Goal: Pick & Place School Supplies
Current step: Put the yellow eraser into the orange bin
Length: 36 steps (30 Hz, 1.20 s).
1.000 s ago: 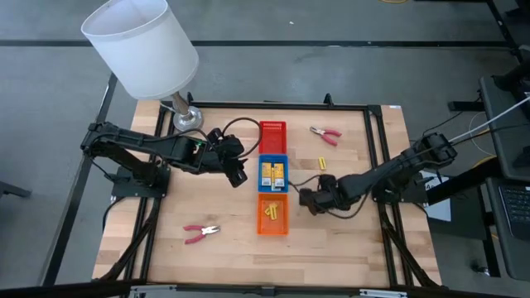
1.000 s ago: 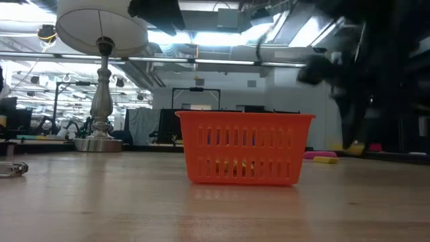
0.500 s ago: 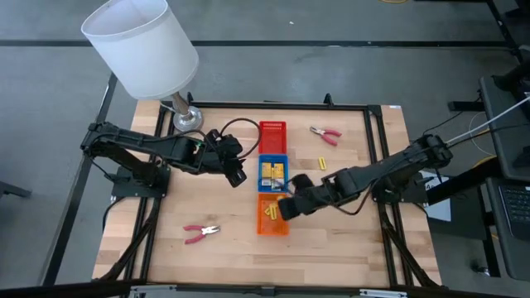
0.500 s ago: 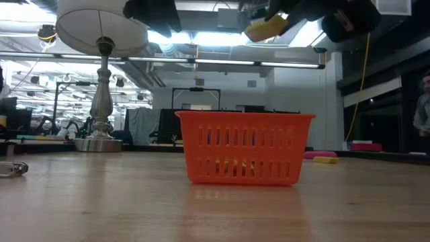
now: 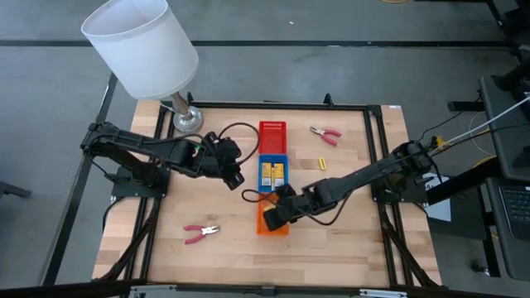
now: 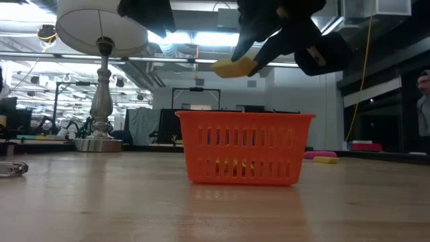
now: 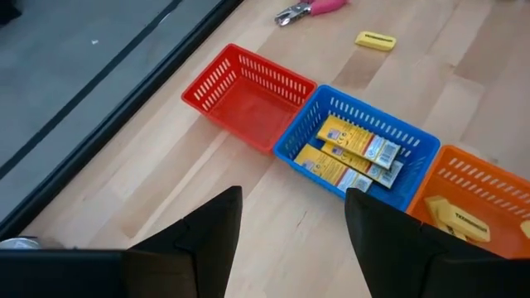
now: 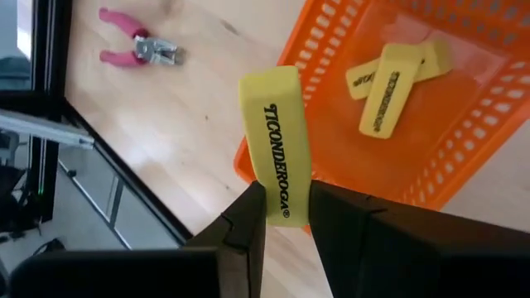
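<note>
We log the wooden table [image 5: 166, 248] first, then the three slotted plastic baskets set in a column at its centre: the red basket [image 5: 272, 131] farthest, the blue basket [image 5: 273, 173] in the middle holding yellow rectangular packets [image 7: 352, 154], and the orange basket [image 5: 284, 223] nearest.

The right arm reaches in from the right, and its right gripper [image 8: 285, 207] hangs above the orange basket's left near edge. The fingers are closed to a narrow gap on a yellow rectangular eraser stick with dark lettering [image 8: 277, 145], pinched at one end so the rest stands out past the fingertips. In the low view this stick [image 6: 233, 66] sits well above the basket rim, tilted slightly. From the right wrist view we see two more yellow sticks [image 8: 389, 79] lying on the basket floor; the held stick sits over the rim rather than the middle, so we judge that the drop needs a small shift to the right, toward the basket's centre.

The left gripper [image 7: 291, 219] waits left of the blue basket, fingers half open and empty.

Loose items left on the table: a pink-handled plier [image 5: 201, 233] near left, a second plier [image 5: 325, 132] far right, and one yellow stick [image 5: 321, 161] right of the blue basket.
</note>
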Each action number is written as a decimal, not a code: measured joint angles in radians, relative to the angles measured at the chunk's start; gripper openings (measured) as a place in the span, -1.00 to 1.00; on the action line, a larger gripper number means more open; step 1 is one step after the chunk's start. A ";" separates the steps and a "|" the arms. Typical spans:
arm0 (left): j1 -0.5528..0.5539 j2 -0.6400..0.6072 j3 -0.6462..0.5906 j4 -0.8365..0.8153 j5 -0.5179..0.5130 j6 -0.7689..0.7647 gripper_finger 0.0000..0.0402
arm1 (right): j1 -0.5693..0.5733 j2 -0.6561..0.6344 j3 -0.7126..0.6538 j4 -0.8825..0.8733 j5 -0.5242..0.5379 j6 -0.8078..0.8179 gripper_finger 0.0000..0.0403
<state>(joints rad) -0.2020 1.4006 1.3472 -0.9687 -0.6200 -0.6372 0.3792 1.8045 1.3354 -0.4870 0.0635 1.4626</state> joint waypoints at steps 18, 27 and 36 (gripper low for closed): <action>-0.021 -0.010 0.000 -0.166 -0.088 -0.012 0.06 | 0.026 0.000 0.000 0.018 0.034 0.040 -0.03; -0.018 -0.179 -0.001 -0.218 -0.082 0.131 0.06 | 0.036 -0.076 0.000 -0.221 0.144 0.029 0.06; 0.006 -0.436 -0.132 0.014 0.114 0.230 0.06 | -0.137 -0.304 -0.156 -0.399 0.205 -0.039 0.06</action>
<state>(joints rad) -0.1959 0.9642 1.2147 -0.9545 -0.5061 -0.4070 0.2424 1.5008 1.1793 -0.8864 0.2681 1.4235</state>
